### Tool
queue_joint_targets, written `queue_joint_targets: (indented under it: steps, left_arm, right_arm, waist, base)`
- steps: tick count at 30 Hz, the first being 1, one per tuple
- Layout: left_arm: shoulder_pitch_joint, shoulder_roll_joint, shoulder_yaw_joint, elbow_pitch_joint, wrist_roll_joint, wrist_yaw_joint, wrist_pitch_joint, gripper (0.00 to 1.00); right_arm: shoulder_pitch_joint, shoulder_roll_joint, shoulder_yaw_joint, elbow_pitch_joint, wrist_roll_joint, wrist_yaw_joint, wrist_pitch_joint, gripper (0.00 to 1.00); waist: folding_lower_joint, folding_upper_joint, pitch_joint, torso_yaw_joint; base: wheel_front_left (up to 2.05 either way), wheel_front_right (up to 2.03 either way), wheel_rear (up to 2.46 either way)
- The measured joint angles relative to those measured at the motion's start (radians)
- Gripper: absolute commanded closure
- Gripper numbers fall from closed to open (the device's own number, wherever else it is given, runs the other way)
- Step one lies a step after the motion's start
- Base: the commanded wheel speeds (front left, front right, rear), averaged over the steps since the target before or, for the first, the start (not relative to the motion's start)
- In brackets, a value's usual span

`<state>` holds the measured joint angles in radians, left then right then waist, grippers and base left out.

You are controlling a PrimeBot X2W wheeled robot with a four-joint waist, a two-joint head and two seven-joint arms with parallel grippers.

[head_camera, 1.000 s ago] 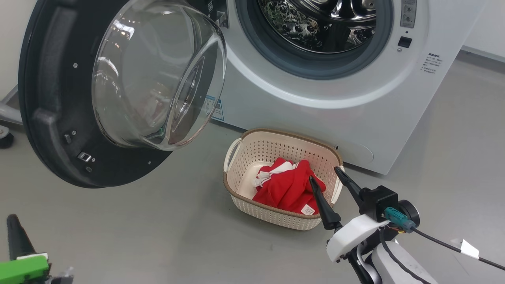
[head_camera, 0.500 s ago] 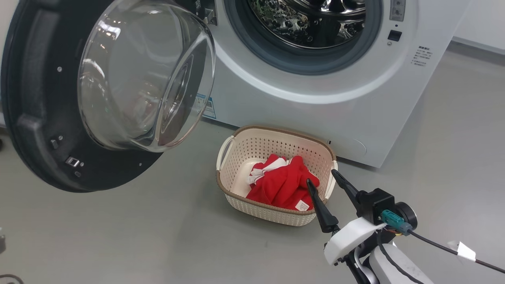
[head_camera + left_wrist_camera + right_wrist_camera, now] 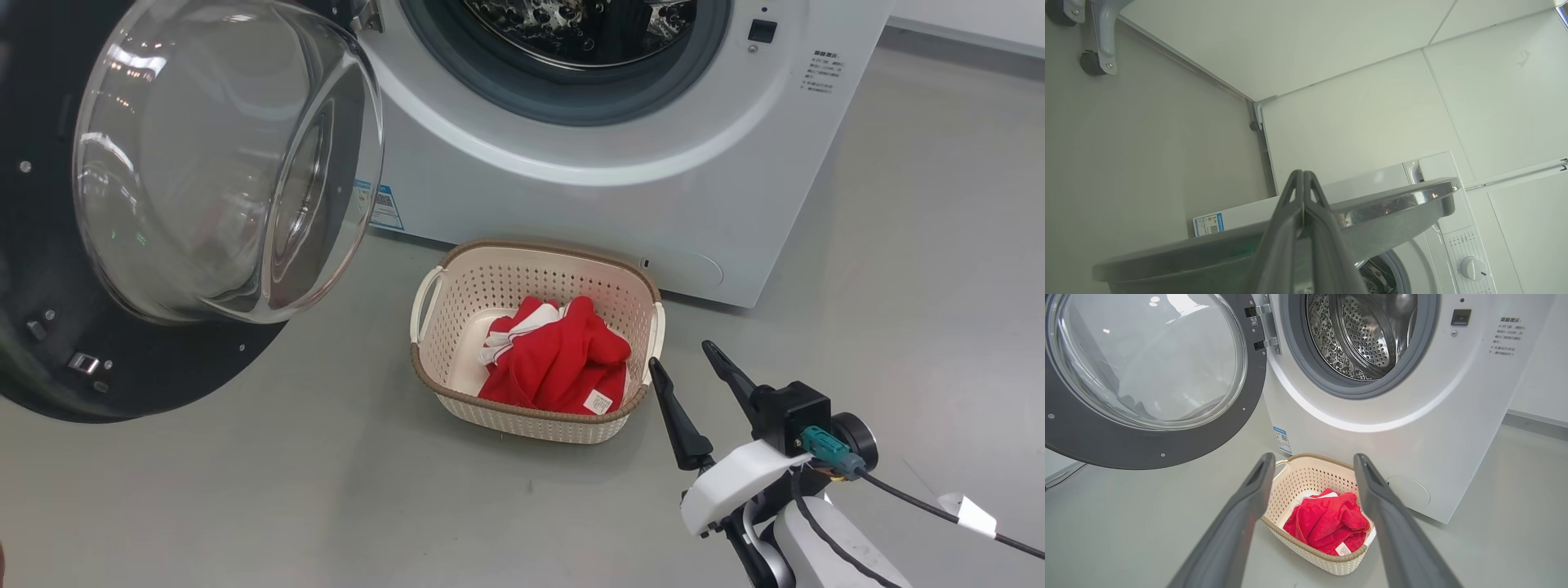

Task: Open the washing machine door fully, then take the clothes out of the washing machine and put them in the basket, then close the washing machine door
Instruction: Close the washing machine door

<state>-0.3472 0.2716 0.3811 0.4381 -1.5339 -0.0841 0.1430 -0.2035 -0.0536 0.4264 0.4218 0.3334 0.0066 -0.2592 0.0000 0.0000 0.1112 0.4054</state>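
Since the red clothes lie bunched in the basket at lower centre, before the washing machine, I judge only closing remains. The washing machine door hangs wide at upper left. My right gripper hovers spread wide, empty, beside the basket. My left gripper, pressed together on nothing, points toward the door's rim.
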Motion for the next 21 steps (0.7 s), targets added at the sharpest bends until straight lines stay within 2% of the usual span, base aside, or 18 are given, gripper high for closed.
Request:
queue_joint_targets:
  steps: [10,21]
  left_arm:
    - [-0.06,0.019,0.016,0.077,-0.051,0.026,0.043,1.0]
    - [-0.109,0.027,0.014,0.138,-0.082,0.026,0.11,1.0]
  right_arm:
    - [-0.022,-0.005,-0.002,-0.001,-0.012,0.001,0.0,0.0]
    - [-0.024,-0.011,-0.012,0.003,-0.019,0.001,0.0,0.0]
  waist:
    - [0.0,0.0,0.03,-0.013]
    - [0.0,0.0,0.052,-0.029]
  base:
    - [0.0,0.0,0.0]
    - [0.0,0.0,0.0]
